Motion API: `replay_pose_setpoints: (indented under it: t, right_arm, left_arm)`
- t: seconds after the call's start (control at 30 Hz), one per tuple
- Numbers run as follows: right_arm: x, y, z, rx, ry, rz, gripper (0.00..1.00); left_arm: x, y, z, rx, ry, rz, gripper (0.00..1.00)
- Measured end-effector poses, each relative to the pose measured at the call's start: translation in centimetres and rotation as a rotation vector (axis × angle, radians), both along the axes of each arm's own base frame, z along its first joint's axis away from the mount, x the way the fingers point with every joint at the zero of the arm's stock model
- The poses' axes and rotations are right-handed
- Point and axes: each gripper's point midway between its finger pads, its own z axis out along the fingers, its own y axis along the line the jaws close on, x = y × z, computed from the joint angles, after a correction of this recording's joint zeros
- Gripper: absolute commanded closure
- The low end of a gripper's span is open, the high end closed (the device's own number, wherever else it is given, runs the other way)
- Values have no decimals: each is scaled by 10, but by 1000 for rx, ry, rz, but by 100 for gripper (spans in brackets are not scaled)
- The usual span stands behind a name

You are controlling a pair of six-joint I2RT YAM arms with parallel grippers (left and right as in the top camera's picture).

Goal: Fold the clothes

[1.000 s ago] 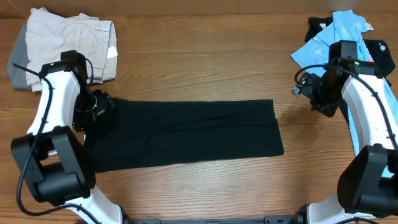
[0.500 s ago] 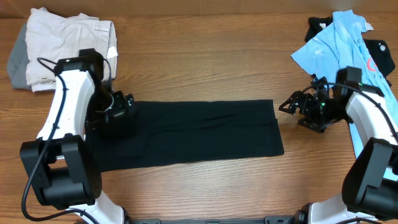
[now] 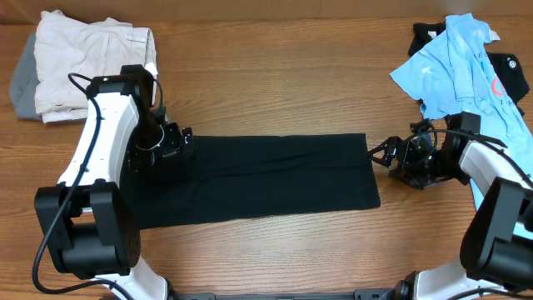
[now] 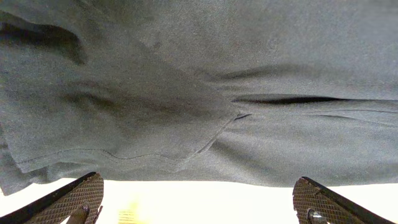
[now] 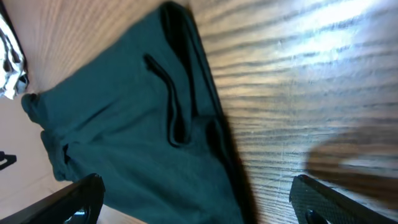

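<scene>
Cloth is lying at both far corners of the table [image 3: 275,75], well apart from where you are working. At the far left a pale folded pile [image 3: 92,58] is sitting on a gray piece [image 3: 23,83]. At the far right the light blue polo [image 3: 454,67] is spreading over a dark garment [image 3: 510,71]. Nothing is standing between your arms and the middle of the table.

The black shirt [image 3: 266,179] is lying flat in the middle, folded into one long band running from left to right. Your left pincer [image 3: 185,143] is hanging over the left end of this band, near its far edge. Its fingers [image 4: 68,199] are standing wide apart and are holding nothing. In the left wrist view the dark fabric, with a hem and some creases, is filling the space just ahead of them. Your right pincer [image 3: 379,157] is sitting low over bare wood just beside the right end of the band and is pointing toward it. It is also standing wide and holding nothing. I cannot tell whether it is touching the edge. The right wrist view is showing the layered edge of the shirt on the wood.

You are looking at one black shirt, one blue polo, one pale pile, one gray piece, one dark garment, and two pincers.
</scene>
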Motion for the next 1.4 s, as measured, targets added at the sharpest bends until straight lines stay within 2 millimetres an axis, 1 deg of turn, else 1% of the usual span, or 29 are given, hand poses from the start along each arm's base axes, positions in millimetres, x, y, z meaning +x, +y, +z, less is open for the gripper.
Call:
replay_pose_setpoints:
  t: [0.1,0.33,0.5,0.7,0.77,0.8,0.83,0.87,0.9,0.93,1.1,1.3,1.33,1.37,1.4]
  right_arm:
    - [0,2,-6,18,16,0,0]
    - [0,7,-7,60,16,2,0]
    - [2,14,-6,104,11,11,0]
    - [-3,39,-5,144,12,67,1]
    - [-5,47,-6,146,16,91,9]
    - [-6,52,-7,145,20,104,17]
    - [-7,53,-7,146,22,107,23]
    - [-8,55,-10,140,27,112,32]
    - [-9,58,-12,139,35,116,37]
    - [-10,58,-15,134,47,114,39]
    - [-11,58,-19,129,69,92,40]
    - [-1,56,-19,131,54,56,40]
    - [0,56,-19,130,49,53,44]
    - [2,56,-19,129,46,50,53]
    - [3,55,-20,123,36,52,64]
  left_arm:
    - [-4,0,-6,-1,11,0,0]
    - [-11,-1,-22,-2,28,0,0]
    - [-13,-1,-27,-5,32,1,0]
    - [-13,-1,-28,-5,30,1,0]
    - [-13,-1,-28,-5,31,2,0]
    - [-13,-1,-28,-5,31,2,0]
    - [-13,-1,-28,-5,31,2,0]
    - [-14,-2,-28,-6,33,2,0]
    - [-14,-2,-27,-7,35,2,0]
    - [-15,-2,-27,-9,36,2,0]
    - [-15,-2,-27,-11,36,3,0]
    - [-14,-3,-27,-12,35,3,0]
    - [-14,-3,-27,-12,35,3,0]
    - [-14,-3,-27,-12,35,3,0]
    - [-14,-3,-27,-12,35,3,0]
